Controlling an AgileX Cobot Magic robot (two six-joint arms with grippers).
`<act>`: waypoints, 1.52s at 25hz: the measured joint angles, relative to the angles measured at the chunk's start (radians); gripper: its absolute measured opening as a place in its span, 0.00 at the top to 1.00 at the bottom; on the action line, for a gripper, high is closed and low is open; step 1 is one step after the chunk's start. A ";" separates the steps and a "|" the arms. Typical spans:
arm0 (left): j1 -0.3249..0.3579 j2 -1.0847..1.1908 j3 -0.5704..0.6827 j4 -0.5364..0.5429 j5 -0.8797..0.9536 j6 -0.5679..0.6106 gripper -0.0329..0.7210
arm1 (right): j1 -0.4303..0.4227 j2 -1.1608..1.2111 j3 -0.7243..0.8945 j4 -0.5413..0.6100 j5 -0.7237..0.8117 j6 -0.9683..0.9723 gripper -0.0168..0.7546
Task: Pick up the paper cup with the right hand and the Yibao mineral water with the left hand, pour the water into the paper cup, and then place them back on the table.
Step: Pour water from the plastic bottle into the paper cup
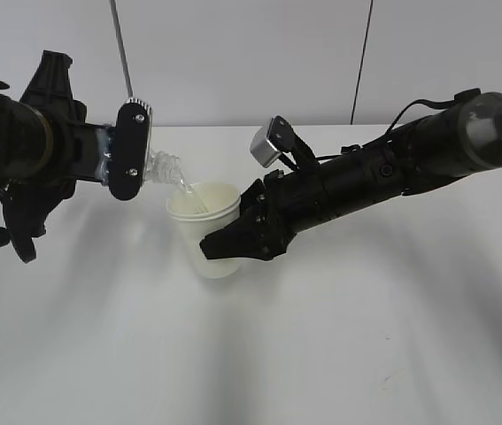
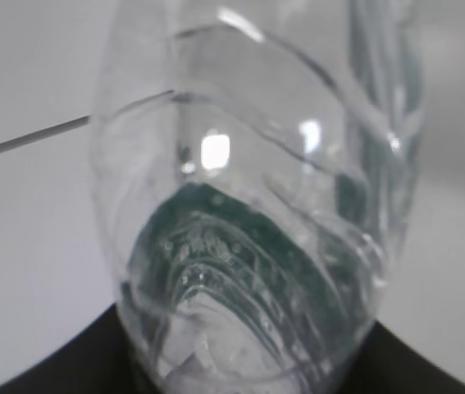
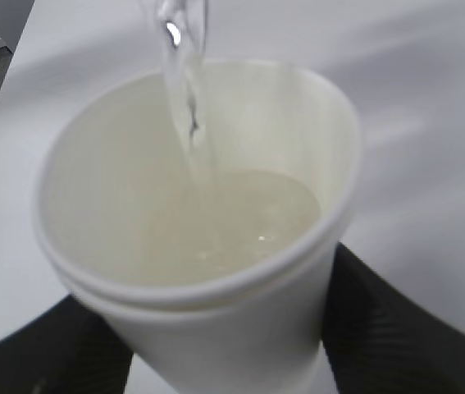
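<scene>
- Near the frame's middle, the right hand [image 1: 233, 243] pinches the cup [image 1: 204, 232], half full.
- Upper left, the left hand [image 1: 131, 164] squeezes the tipped bottle [image 1: 166, 168]; water [image 1: 189, 193] streams into the cup.

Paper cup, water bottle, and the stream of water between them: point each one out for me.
Paper cup [image 1: 213, 257], exterior view, on its front wall below the rim.
Water bottle [image 2: 248, 246], left wrist view, on its clear ribbed body.
Stream of water [image 3: 191, 123], right wrist view, midway down the pour, above the pooled water.
</scene>
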 joint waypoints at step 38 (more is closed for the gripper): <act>0.000 0.001 -0.001 -0.066 0.001 -0.559 0.51 | 0.000 0.000 0.000 0.071 0.002 0.002 0.33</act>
